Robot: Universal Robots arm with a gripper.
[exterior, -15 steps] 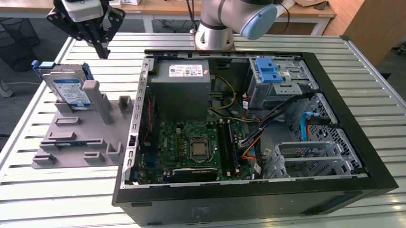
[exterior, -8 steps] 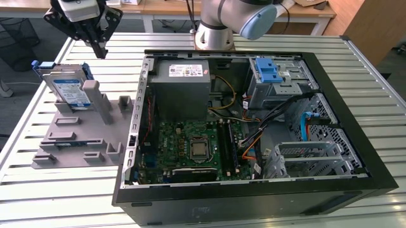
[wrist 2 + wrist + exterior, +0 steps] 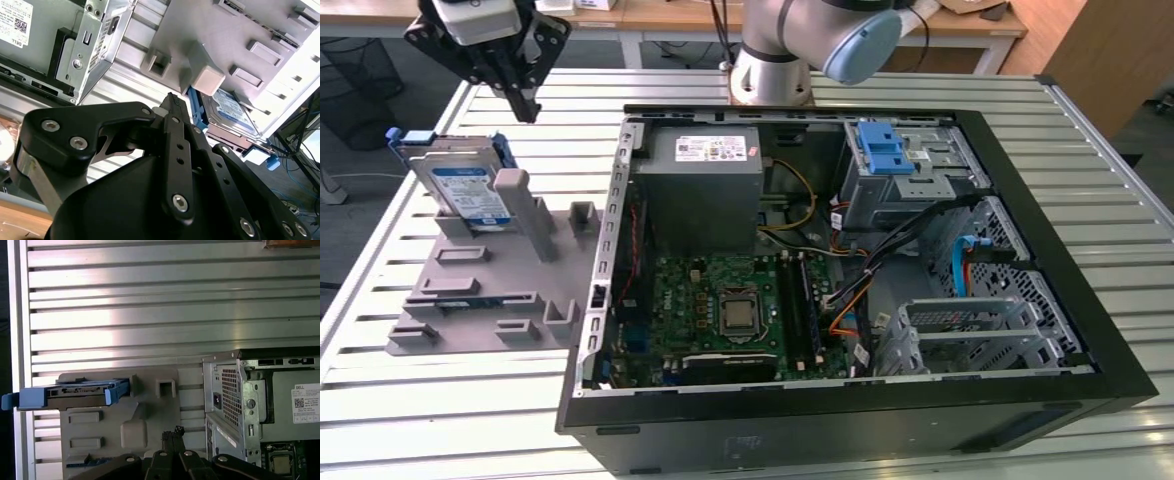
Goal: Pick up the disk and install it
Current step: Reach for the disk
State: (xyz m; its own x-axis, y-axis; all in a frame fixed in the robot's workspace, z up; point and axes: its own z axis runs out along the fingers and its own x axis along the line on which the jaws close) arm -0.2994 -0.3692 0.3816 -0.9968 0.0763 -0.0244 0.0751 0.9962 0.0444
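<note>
The disk [image 3: 460, 185] leans on edge in the grey fixture [image 3: 480, 295] at the exterior view's left, silver with a blue-and-white label and a blue carrier frame. My gripper [image 3: 523, 108] hangs above and just behind it, toward the arm's base, not touching it. Its two black fingers meet at the tips with nothing between them. In the first wrist view the disk [image 3: 75, 390] appears edge-on beyond the shut gripper [image 3: 172, 432]. The second wrist view has the disk's label [image 3: 232, 112] past the fingertips [image 3: 170, 100].
The open computer case [image 3: 1067, 250] lies on the slatted metal table [image 3: 400, 400]. Inside are a grey power-supply box [image 3: 707, 180], a blue latch on a metal cage [image 3: 887, 150] and a silver drive cage [image 3: 974, 325]. The arm's base [image 3: 767, 70] stands behind the case.
</note>
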